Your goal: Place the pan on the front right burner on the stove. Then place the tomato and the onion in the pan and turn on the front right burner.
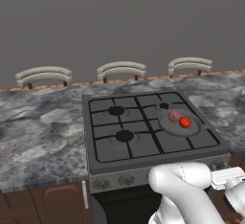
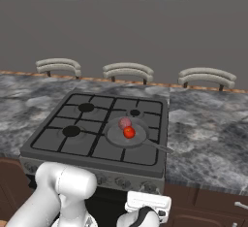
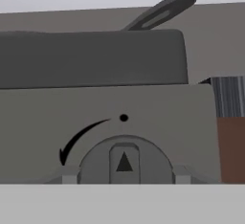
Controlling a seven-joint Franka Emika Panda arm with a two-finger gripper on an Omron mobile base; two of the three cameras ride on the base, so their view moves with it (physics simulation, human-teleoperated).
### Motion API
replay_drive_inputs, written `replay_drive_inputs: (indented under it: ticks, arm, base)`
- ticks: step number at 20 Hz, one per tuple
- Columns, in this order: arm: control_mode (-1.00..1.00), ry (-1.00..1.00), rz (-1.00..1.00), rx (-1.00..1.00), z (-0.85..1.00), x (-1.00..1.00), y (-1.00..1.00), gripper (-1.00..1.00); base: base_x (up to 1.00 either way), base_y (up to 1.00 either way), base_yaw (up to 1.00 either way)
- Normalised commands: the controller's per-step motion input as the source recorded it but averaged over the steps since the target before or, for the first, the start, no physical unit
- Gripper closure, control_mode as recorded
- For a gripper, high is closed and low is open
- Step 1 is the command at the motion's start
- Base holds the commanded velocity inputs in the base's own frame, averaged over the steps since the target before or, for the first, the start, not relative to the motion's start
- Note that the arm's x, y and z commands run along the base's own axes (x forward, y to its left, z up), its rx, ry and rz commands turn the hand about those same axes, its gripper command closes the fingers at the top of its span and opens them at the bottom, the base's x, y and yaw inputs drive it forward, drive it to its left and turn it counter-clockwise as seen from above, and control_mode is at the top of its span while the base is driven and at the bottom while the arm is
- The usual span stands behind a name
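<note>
Knob: dead ahead in the hand view, round, pointer straight up at the dot, curved arrow sweeping left and down.
Gripper: two grey fingertips flank the knob's sides, jaws narrowed onto it; looks like a grip on the knob (contact itself I cannot confirm).
Pan: sitting on the stove, on the front right grate, handle jutting right over the counter.
Tomato: inside the pan, touching the onion.
Front right burner: hidden beneath the pan.
Step in hand: turning on that burner, I'd say.
Doing it well: keep the wrist centred on the knob's axis, squeeze evenly, rotate along the arrow without sliding off.
</note>
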Motion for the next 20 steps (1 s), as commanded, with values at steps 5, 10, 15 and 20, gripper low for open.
replay_drive_inputs:
  ticks: [5, 10, 15, 20]
  arm:
    - [-1.00, -0.15, 0.00, -0.06, -0.16, 0.00, 0.00, 1.00]
    - [-1.00, -0.14, 0.01, -0.13, -0.07, 0.00, 0.00, 1.00]
    - [-1.00, -0.03, 0.00, -0.11, -0.03, 0.00, 0.00, 1.00]
    - [-1.00, 0.00, 0.00, -0.12, -0.12, 0.00, -0.02, 1.00]
  base:
    - [0.00, 0.00, 0.00]
    - [0.00, 0.00, 0.00]
    - [0.00, 0.00, 0.00]
    - [0.00, 0.00, 0.00]
